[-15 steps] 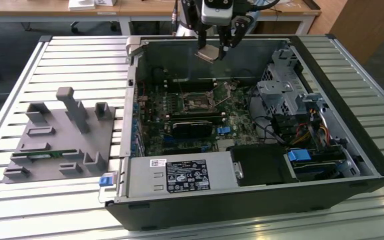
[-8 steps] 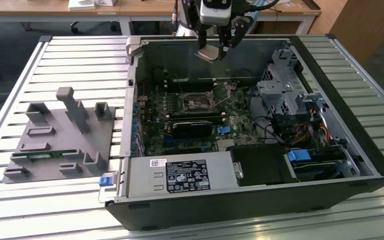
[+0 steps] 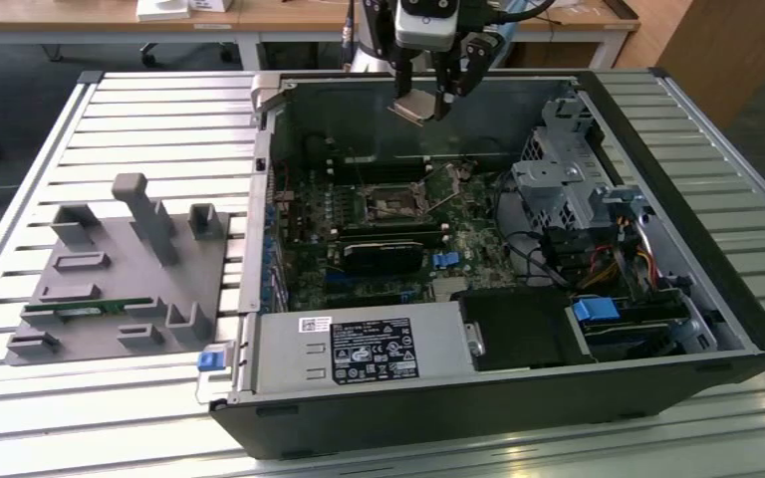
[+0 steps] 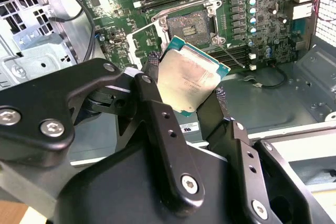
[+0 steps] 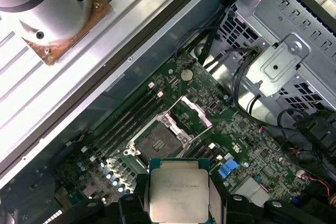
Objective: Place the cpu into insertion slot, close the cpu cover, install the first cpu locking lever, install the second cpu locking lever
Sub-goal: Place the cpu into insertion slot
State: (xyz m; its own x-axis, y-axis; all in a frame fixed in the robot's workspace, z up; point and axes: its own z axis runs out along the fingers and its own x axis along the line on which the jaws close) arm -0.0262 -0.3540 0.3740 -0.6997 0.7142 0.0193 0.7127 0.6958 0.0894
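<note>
The gripper (image 4: 186, 77) is clamped on the cpu (image 5: 178, 195). Its fingers (image 4: 157, 103) pinch two opposite edges, and the chip hangs tilted above the motherboard (image 4: 113, 14), well apart from the insertion slot (image 5: 157, 142). I judge it light, stiff, slick-faced and fragile underneath, so an edge grip suits it. Beyond, the cpu cover (image 5: 191, 114) stands open. The socket's contacts and the locking levers are hard to make out.

You are seeing the cpu (image 4: 190, 74) showing a dull, smooth silvery-beige metal face. The gripper (image 4: 186, 80) holding it is looking matt black, with shiny metal screw heads. The cpu cover (image 5: 198, 113) is gleaming as bare silvery metal, and the table (image 3: 156, 129) is showing pale ribbed metal slats.
</note>
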